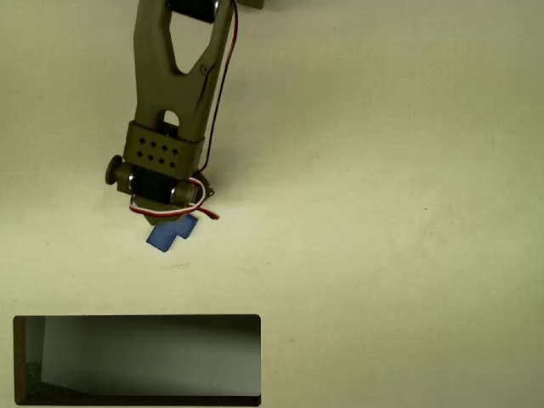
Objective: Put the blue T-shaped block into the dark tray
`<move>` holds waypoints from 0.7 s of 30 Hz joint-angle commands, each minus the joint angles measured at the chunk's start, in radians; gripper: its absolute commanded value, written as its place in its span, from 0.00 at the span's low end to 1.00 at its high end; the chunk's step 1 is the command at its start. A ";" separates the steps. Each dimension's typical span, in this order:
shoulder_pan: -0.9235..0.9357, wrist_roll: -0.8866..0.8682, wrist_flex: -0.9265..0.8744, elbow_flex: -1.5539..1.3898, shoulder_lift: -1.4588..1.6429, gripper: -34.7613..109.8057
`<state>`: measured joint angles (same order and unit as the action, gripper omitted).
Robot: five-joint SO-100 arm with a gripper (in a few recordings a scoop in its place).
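In the overhead view the olive-green arm reaches down from the top edge, and its wrist covers the gripper (170,217), so the fingers are hidden. The blue T-shaped block (170,232) pokes out from under the wrist at its lower edge; its upper part is covered. I cannot tell whether the block is held or lies on the table. The dark tray (136,320) lies at the bottom left, a little below the block, with a thin black rim and a grey glossy inside.
The pale cream tabletop (391,221) spreads wide to the right of the arm and the tray. Red, white and black wires run along the arm's right side and loop by the wrist.
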<state>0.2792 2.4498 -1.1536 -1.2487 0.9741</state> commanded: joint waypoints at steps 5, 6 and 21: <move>0.017 -0.037 -0.181 0.434 -0.258 0.24; 0.017 -0.035 -0.193 0.465 -0.275 0.24; 0.227 0.247 -0.218 0.281 -0.097 0.24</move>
<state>0.4709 2.6615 -1.4082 -0.9848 0.8514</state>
